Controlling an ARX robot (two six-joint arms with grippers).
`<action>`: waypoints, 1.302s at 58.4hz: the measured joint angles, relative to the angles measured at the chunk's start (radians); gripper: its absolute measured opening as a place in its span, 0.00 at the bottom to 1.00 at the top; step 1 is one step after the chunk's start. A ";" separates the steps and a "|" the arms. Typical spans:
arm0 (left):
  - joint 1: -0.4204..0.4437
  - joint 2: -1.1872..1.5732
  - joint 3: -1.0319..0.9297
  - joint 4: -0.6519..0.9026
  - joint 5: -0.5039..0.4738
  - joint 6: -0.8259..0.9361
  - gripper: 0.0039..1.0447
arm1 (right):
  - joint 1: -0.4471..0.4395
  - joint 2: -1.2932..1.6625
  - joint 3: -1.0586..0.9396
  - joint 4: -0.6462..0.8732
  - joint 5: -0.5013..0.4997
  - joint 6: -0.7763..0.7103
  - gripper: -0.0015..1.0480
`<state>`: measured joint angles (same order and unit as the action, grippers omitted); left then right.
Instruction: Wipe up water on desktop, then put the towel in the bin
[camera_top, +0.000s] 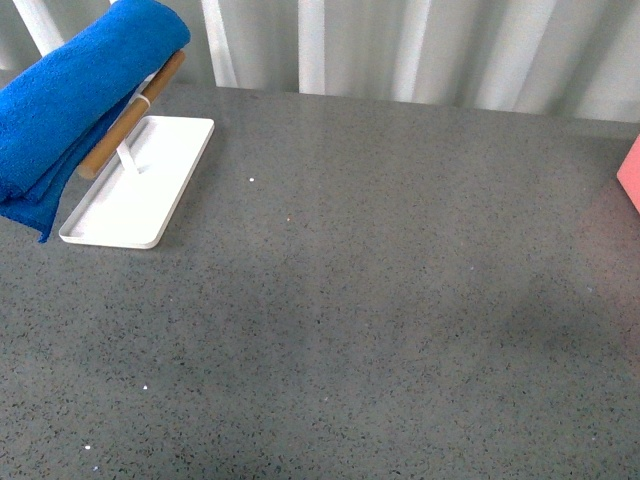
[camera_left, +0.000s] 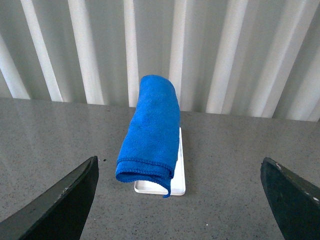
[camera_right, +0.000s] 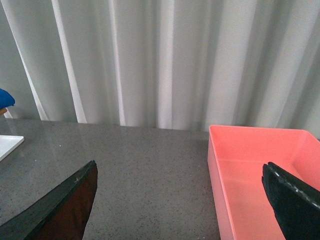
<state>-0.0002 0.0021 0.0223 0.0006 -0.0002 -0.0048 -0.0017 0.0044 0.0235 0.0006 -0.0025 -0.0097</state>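
Risks snagging towel (camera_left: 149, 130) on bar (camera_top: 125, 128) above tray (camera_top: 145, 205) and tipping tray if yanked sideways. Shows left gripper (camera_left: 178, 166), right gripper (camera_right: 180, 169) spread wide, empty.

Soft, even light fills all three views, and no shadow has a hard edge. Straight ahead of the left gripper (camera_left: 179, 160) the towel (camera_left: 150, 130) is sharp and richly saturated. The desktop (camera_left: 45, 135) carries a pale sheen beyond the fingertips, toward the bright curtain (camera_left: 235, 50). The fingers (camera_left: 60, 205) of both grippers read as dark, slightly blurred silhouettes. Off the right gripper (camera_right: 179, 164), on its right side, the pink bin (camera_right: 250, 165) looks soft and a little grainy. In the front view a faint broad shadow dulls the desktop.
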 joint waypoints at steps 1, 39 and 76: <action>0.000 0.000 0.000 0.000 0.000 0.000 0.94 | 0.000 0.000 0.000 0.000 0.000 0.000 0.93; 0.130 0.298 0.140 -0.217 0.370 -0.079 0.94 | 0.001 -0.001 0.000 0.000 0.000 0.000 0.93; 0.008 1.754 1.327 -0.097 0.164 0.264 0.94 | 0.001 -0.001 0.000 0.000 0.001 0.000 0.93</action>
<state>0.0082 1.7557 1.3495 -0.0959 0.1635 0.2588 -0.0010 0.0036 0.0235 0.0006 -0.0017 -0.0101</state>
